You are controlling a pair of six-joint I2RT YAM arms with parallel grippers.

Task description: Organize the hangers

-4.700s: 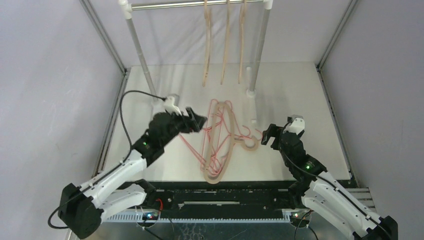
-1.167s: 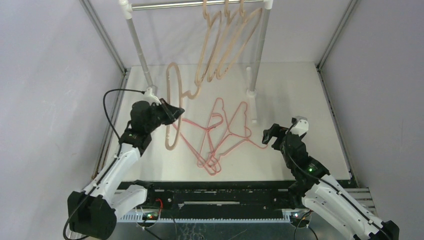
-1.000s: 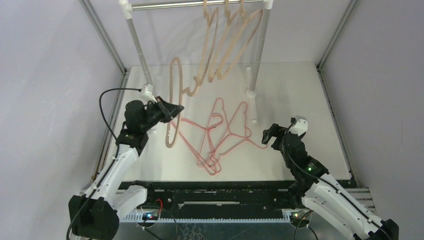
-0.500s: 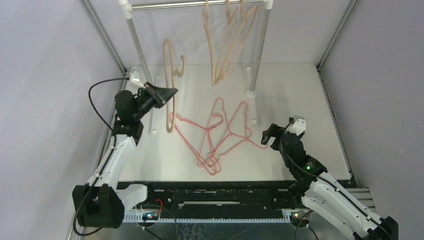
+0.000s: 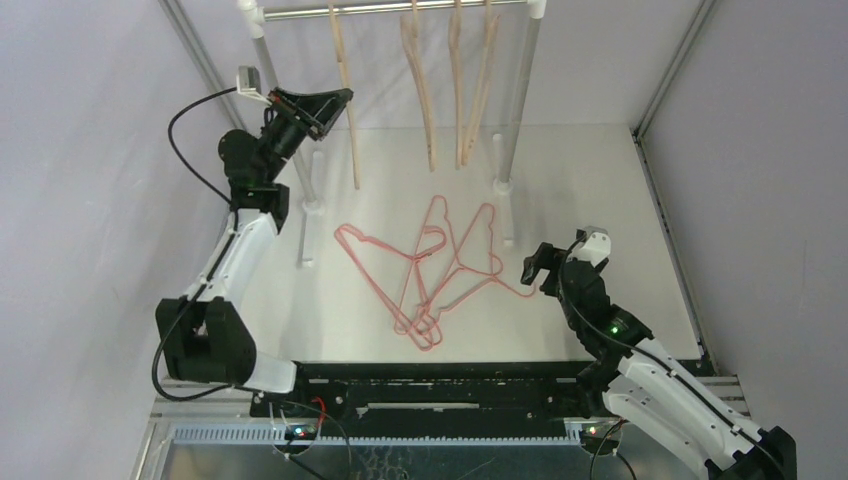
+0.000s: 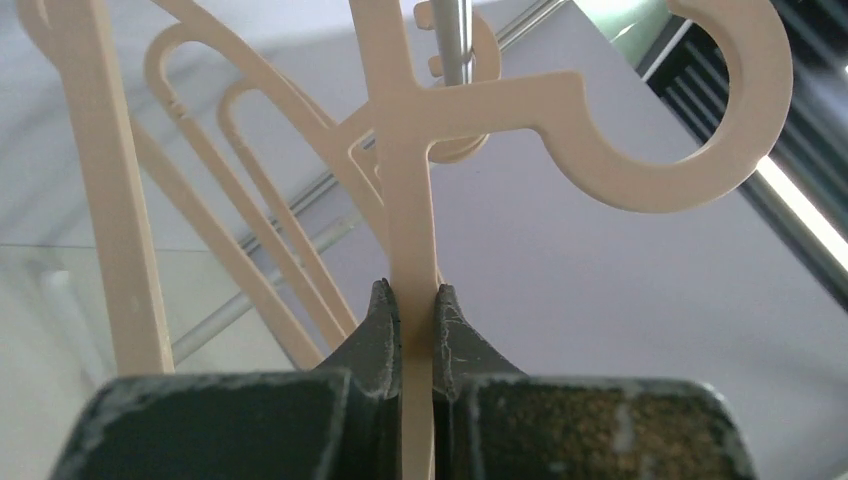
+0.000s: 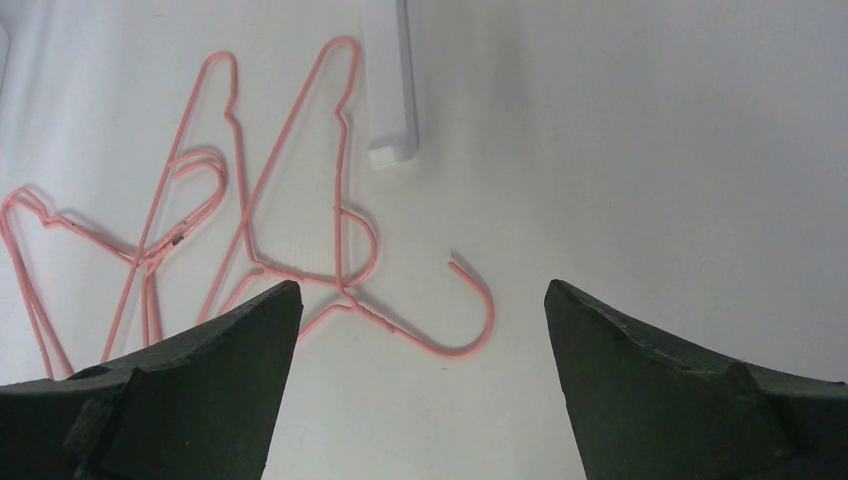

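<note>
Visibly, 4 beige hangers [image 6: 408,220]; pink hangers [image 5: 440,262] tangled, uncountable.

no readable text, no labels, no brands, no numbers, no signs anywhere

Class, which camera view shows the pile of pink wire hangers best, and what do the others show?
Top external: the whole tangle of pink wire hangers shows, uncovered. The right wrist view is closer but crops them at its left edge and hides some behind the right gripper. The left wrist view shows none.
</note>
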